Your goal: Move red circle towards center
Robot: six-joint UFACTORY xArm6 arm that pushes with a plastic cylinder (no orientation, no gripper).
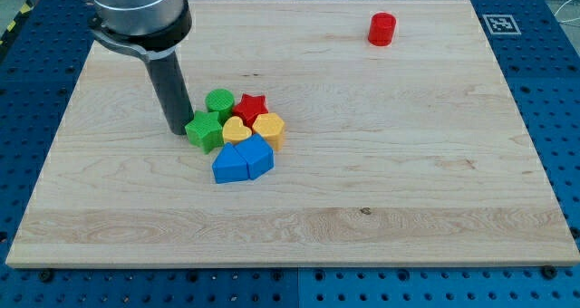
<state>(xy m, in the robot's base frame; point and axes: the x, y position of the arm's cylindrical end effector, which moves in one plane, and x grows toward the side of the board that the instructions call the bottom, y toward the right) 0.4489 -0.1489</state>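
The red circle (382, 28) stands alone near the view's top right of the wooden board (390, 190). My tip (177, 129) rests on the board at the left, just left of the green star (205, 129) and far from the red circle. A tight cluster sits right of my tip: a green circle (219, 102), a red star (251, 106), a yellow heart (236, 129), a yellow block (269, 127) and two blue blocks (231, 164) (257, 155).
The board lies on a blue perforated table (544, 118). A black-and-white marker tag (500, 24) sits at the board's top right corner. The arm's dark body (138, 9) hangs over the board's top left.
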